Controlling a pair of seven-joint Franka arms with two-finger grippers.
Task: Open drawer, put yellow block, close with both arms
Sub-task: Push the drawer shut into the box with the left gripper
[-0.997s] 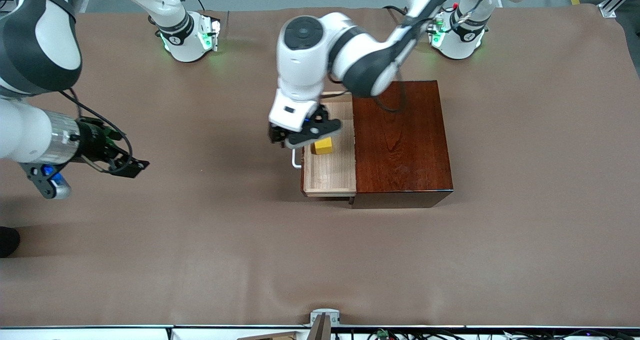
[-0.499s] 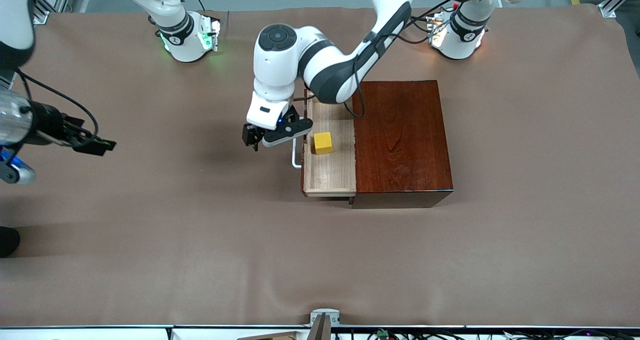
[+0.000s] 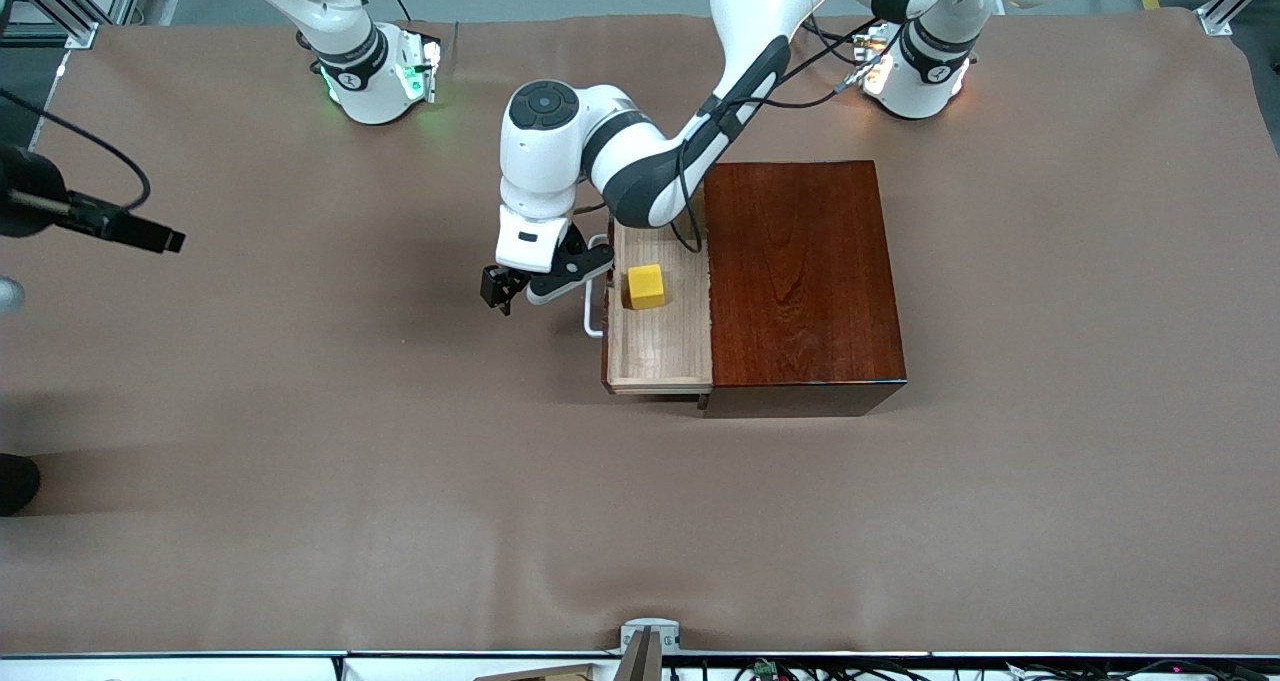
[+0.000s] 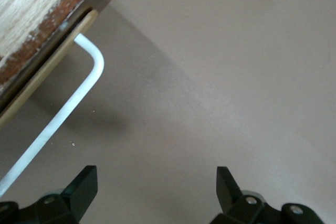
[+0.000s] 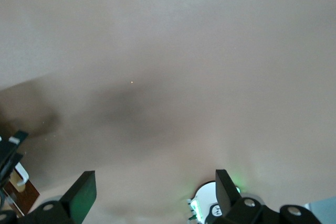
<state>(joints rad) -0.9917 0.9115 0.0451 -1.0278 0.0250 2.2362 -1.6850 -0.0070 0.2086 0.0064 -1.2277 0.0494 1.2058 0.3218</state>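
The mahogany box point(image 3: 805, 281) sat mid-tabletop point(image 3: 400, 481) w/ its drawer point(image 3: 660, 346) pulled out toward the right arm's end. The yellow block point(image 3: 646, 286) lay in the pale tray, about midway between its far and near ends, touching neither side wall as far as I could tell. The white U-shaped handle point(image 3: 592, 313) stuck out from the drawer front.

My left arm point(image 3: 640, 156) reached in from its base and crossed over the drawer's end farther from the camera, so that corner was hidden. My left tool point(image 3: 503, 289) hung over bare tabletop in front of the drawer, just beside the handle, fingers spread apart and gripping nothing. In the left wrist view both fingertips point(image 4: 84, 184) showed w/ only brown cloth between them; the handle point(image 4: 63, 114) and drawer front point(image 4: 47, 72) ran along one side, not touching.

My right tool point(image 3: 125, 228) waited at the right arm's end of the tabletop, up in the air over the cloth near the edge, well apart from the drawer. Its fingers point(image 5: 81, 190) stood wide, released, nothing between them.

Room: open cloth all round the box, esp. nearer the front camera and toward the right arm's end. Nothing lay in front of the drawer except my left tool
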